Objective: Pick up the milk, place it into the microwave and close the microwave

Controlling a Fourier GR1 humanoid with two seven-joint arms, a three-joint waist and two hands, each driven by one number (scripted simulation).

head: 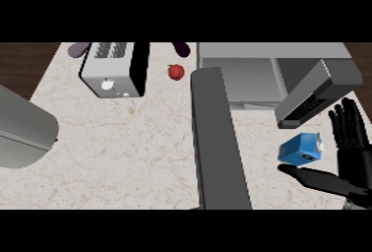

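The milk [298, 150], a small blue carton with a white cap, stands on the pale marbled counter [123, 157] at the right, in front of the microwave [269, 49] and just below its control panel [314, 101]. It is outside the oven, not in the cavity.

The right hand [355, 167] comes in from the lower right corner and is spread wide beside the carton. Its fingers [347, 128] stand straight up along the carton's right side, a little apart from it. The thumb [316, 178] stretches out to the left under the carton, with its tip very close to the bottom edge (whether it touches cannot be told). Nothing is gripped.

The microwave door [218, 147] is swung fully open, a long grey slab running down the middle of the counter, left of the milk.

Further left stands a silver toaster [112, 69], with a small red fruit [175, 72] between it and the microwave. A large grey object [22, 130] sits at the left edge.
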